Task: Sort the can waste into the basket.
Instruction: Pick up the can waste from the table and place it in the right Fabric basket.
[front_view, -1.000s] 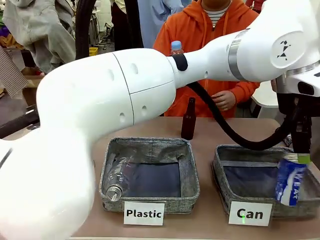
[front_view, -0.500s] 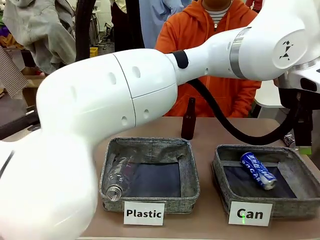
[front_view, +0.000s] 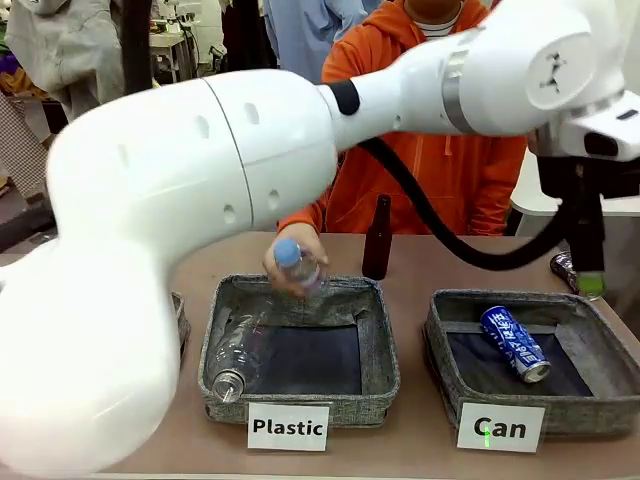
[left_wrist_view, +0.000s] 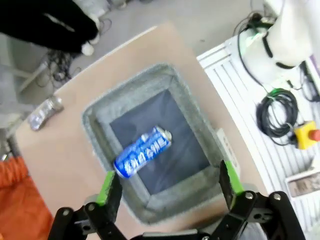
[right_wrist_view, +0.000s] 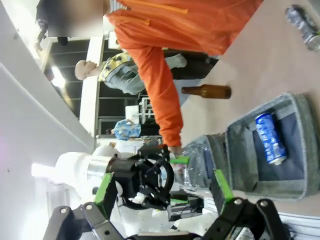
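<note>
Fabric of a coarse grey weave forms the square basket (front_view: 437, 345) at the lower right of the front view. It is soft-walled, with a smooth dark lining and a white card sign (front_view: 500, 427) reading "Can" against its front. On that lining the blue can (front_view: 515, 343) lies on its side, a slim metal cylinder with white lettering. It is set diagonally, its bright end toward the lower right. The silver can (front_view: 563, 267), shorter and crumpled-looking, lies on the tan table (front_view: 420, 450) beyond the basket, near the right edge and just beside a green-padded gripper finger.

In the left wrist view the left gripper (left_wrist_view: 167, 176) hangs above the basket, its black fingers with green pads spread wide and nothing between them. The blue can sits at the frame's centre and the silver can at the left edge, on bare table.

The right gripper (right_wrist_view: 162, 182), at the bottom of its own view, is spread wide too and holds nothing.

At the centre of the front view, a like grey basket (front_view: 300, 398) signed "Plastic" holds a clear plastic bottle (front_view: 235, 365) on its side along the left wall. A person's hand (front_view: 305, 240), from an orange sleeve, grips a second clear bottle (front_view: 297, 272) with a blue cap, tilted over that basket's far rim. A brown glass bottle (front_view: 377, 238) stands upright just behind. The glossy, rounded white left arm (front_view: 200, 200) crosses the upper half of the front view from the left.
</note>
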